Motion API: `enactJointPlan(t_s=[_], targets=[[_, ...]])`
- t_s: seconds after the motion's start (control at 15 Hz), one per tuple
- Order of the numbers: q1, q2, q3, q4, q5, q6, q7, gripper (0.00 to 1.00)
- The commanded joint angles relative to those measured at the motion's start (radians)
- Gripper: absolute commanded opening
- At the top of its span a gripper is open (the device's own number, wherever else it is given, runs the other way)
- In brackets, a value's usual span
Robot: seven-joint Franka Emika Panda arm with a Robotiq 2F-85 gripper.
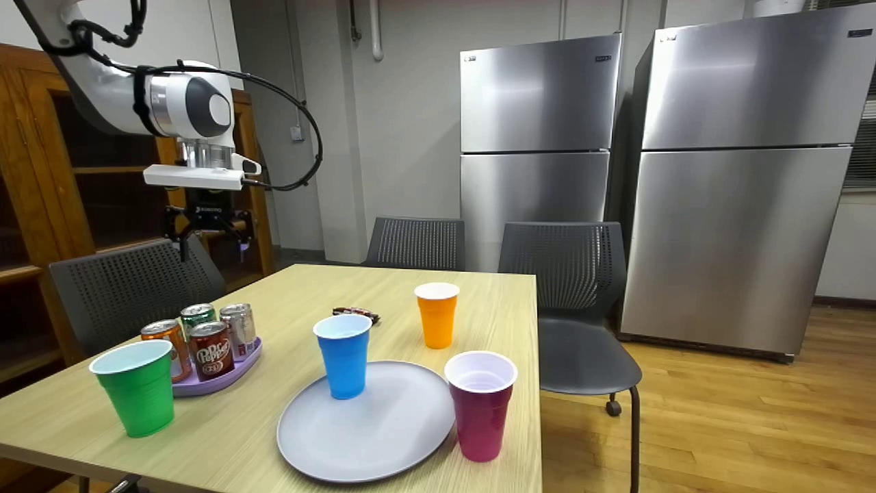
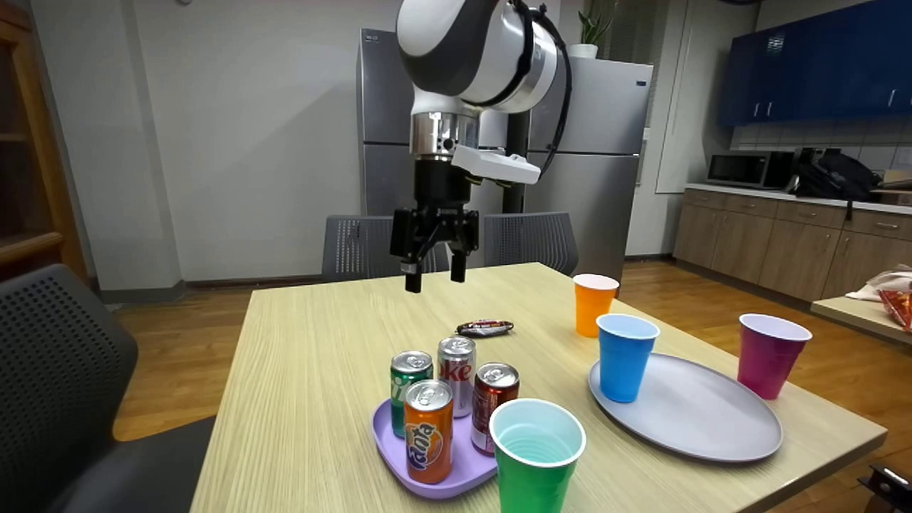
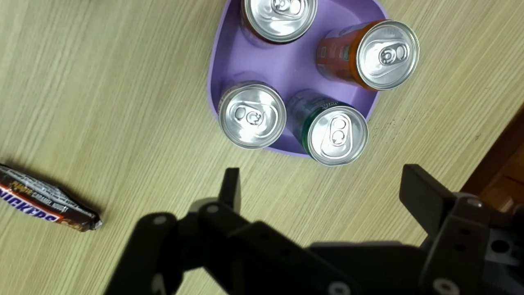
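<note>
Your gripper stands wide and holds nothing above the table, and nearest to it seems the green can, at the far left part of the purple tray in an exterior view. This can is probably smooth, slippery and easy to dent, so its upper body looks best for a gentle hold. The table is pale and wood-grained, and a steel refrigerator stands far behind it.

The white-and-grey arm has a looped black cable and black pincer.
</note>
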Motion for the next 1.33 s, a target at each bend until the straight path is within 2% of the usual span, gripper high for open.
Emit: enactJointPlan(t_s=[0.0,0.47,1.27], targets=[[0.007,-0.083,0.008,-0.048,-0.009,-0.048,0.031,1.0],[0.03,-0.255,0.008,-0.173,-0.058,-0.118,0.108,1.0],[0.0,-0.472,-0.009,-0.484,-0.019,-0.044,0.206,1.0]])
